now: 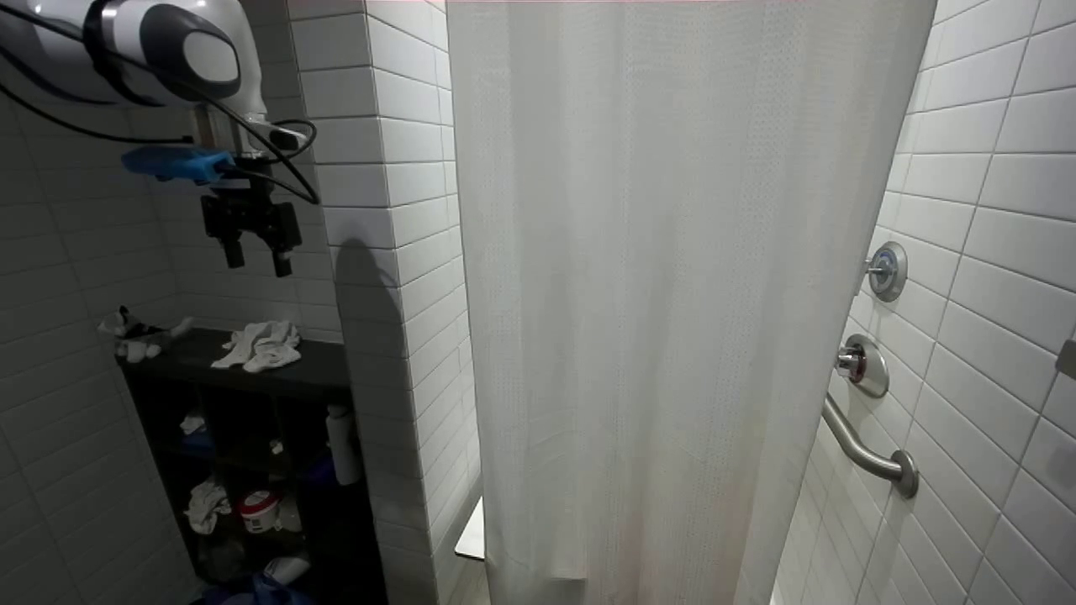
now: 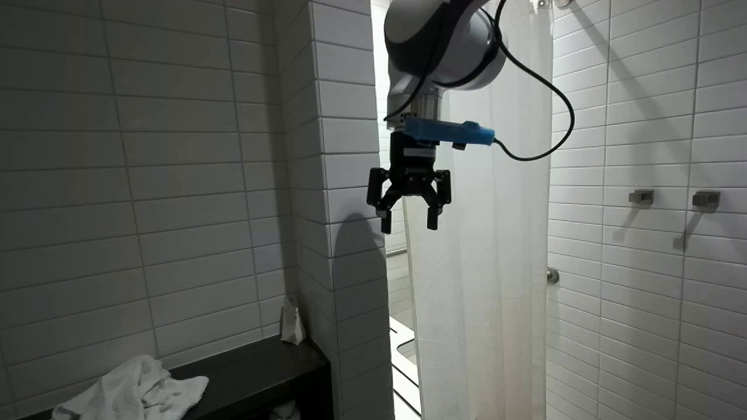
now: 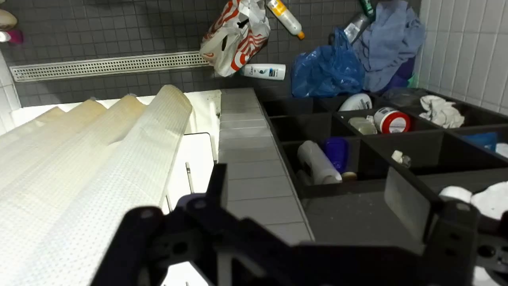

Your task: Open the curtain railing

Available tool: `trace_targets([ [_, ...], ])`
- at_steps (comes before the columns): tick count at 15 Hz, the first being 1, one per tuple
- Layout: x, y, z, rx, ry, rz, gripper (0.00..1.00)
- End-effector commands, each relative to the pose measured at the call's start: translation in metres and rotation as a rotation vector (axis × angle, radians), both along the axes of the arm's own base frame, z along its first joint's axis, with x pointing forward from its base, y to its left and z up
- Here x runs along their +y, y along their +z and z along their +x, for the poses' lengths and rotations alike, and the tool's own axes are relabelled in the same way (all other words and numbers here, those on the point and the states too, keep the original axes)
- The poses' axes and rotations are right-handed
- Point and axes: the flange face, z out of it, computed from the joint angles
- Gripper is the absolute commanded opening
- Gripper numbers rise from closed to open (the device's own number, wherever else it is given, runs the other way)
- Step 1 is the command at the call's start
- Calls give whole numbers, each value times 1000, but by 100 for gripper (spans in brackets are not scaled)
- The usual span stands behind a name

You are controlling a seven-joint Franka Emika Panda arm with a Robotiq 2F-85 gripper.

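One hand [image 2: 409, 221], released, fingers spread, in mid-air. White curtain [image 1: 656, 294] hangs apart from it, near tiled pillar [image 2: 356, 175], across the shower. Wrist view, floor [image 3: 99, 39]: white bottle [image 3: 263, 71], label reads "Dove"; plastic bag [image 3: 236, 35] beside it, red bullseye print. Red-topped tub [image 3: 391, 120]: lettering too small.

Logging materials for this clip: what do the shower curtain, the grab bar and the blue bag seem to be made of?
Shower curtain: matte woven fabric or fabric-like plastic; the fine dotted texture and soft folds fit either.
Grab bar: metal, probably brushed stainless steel, from its grey colour and soft highlights.
Blue bag: likely thin, glossy plastic film, given its crinkles and small glints.
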Motion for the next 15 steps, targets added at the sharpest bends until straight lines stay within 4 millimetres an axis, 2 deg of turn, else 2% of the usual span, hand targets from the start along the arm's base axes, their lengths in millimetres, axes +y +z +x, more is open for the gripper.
trace_targets([
  [1, -22, 8, -5, -62, -141, 5, 100],
  [6, -51, 22, -2, -144, -311, 23, 100],
  [15, -88, 57, 1, -343, -616, 42, 100],
])
